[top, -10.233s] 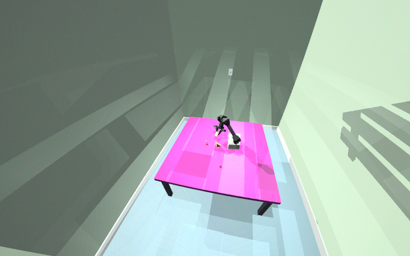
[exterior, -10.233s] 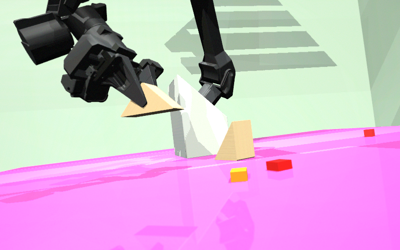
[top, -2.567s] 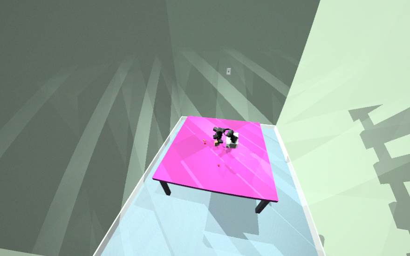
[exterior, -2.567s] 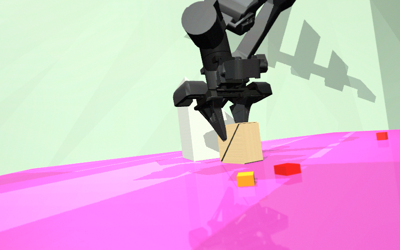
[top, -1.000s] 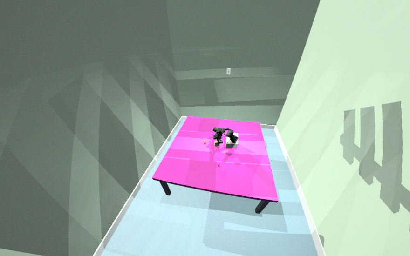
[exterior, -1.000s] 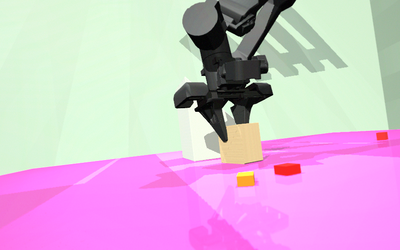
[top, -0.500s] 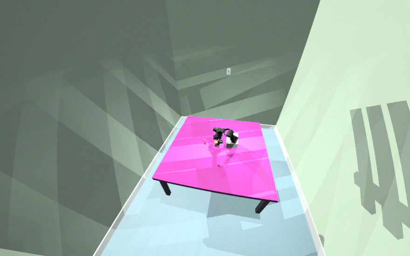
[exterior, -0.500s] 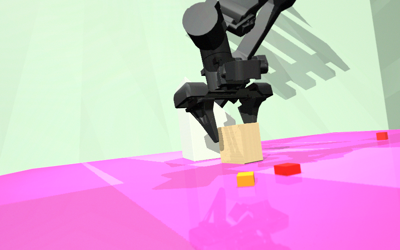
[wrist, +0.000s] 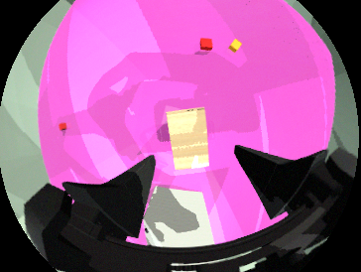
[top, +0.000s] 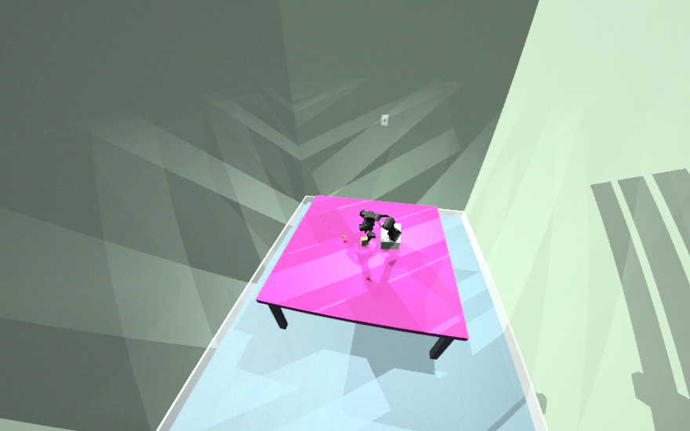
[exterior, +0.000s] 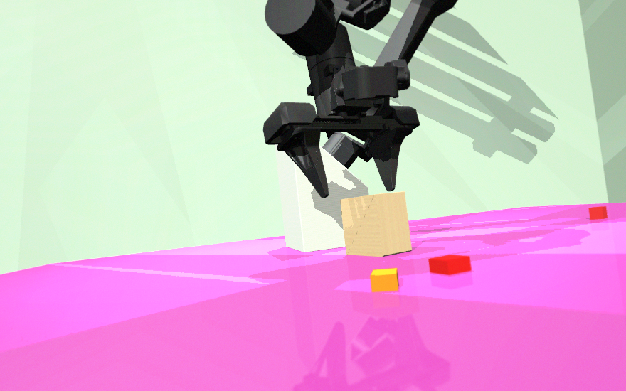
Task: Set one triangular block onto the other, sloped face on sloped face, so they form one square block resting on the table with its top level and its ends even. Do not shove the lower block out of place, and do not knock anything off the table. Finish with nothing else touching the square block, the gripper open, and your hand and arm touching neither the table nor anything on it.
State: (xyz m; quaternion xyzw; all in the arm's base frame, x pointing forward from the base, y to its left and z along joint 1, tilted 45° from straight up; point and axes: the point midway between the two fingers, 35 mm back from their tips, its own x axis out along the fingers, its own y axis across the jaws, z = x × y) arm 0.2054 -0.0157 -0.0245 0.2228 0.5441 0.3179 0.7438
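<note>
"Reading the exterior view from the left, what comes first?"

"A white stand (top: 390,244) (exterior: 295,221) (wrist: 205,218) on the bench (top: 315,284) (exterior: 138,323) (wrist: 298,114), left of centre, behind the work."

"Then the jaws (top: 369,237) (exterior: 358,193)?"

"Upper middle, spread about as wide as they go, with nothing between them. One tip hangs beyond the block's left edge, the other above its top."

"And the square block (top: 364,241) (exterior: 375,225) (wrist: 188,139)?"

"Just right of centre, resting on the bench, below the jaws. In the wrist view it lies mid-frame, ahead of the gap between the tips. The two triangular pieces look mated: a thin slanting seam runs down its face, and the top looks level. I can't tell whether the ends are perfectly even."

"Anything farther right?"

"A yellow cube (top: 343,236) (exterior: 384,280) (wrist: 235,45) at lower centre, a red block (top: 345,241) (exterior: 449,264) (wrist: 206,44) beyond it, and a small red cube (top: 368,278) (exterior: 597,212) (wrist: 62,126) by the right edge. All stand apart from the square block."

"So which step is this?"

"Withdrawal, I'd judge, with the stacking apparently done. The next move wants a straight lift, jaws kept wide, so neither tip grazes the upper piece and slides it along the slope."
</note>
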